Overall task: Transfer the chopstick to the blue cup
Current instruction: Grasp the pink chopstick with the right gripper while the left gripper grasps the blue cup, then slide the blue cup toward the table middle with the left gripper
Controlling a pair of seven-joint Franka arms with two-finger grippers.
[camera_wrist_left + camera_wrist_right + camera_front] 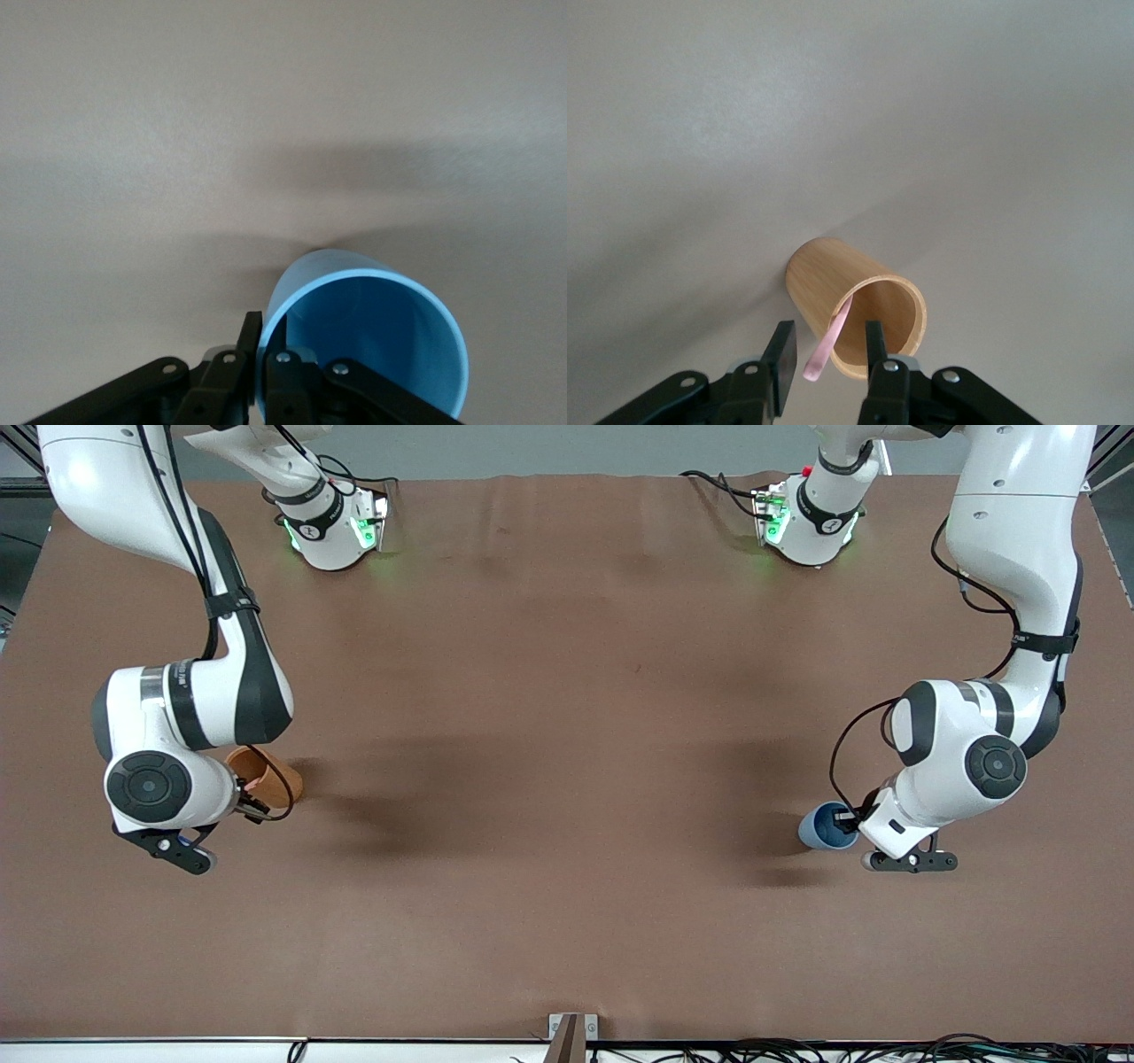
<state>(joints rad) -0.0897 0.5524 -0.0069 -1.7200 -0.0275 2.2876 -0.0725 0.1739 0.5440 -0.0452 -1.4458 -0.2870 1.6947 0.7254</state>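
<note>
The blue cup [819, 828] stands on the table toward the left arm's end. My left gripper [850, 824] is at its rim. In the left wrist view my left gripper [264, 335] is shut on the wall of the blue cup [372, 336], one finger inside and one outside. The cup's inside looks empty. The pale-pink chopstick [837, 326] leans in a tan wooden cup [833, 283], its top end sticking out over the rim. My right gripper [827, 347] is open, with its fingers on either side of that top end and not touching it. The tan cup [282, 779] stands toward the right arm's end, with my right gripper [252, 806] above it.
The brown table cloth [567, 779] stretches bare between the two cups. Both arm bases stand along the edge farthest from the front camera. A small bracket [571, 1036] sits at the nearest table edge.
</note>
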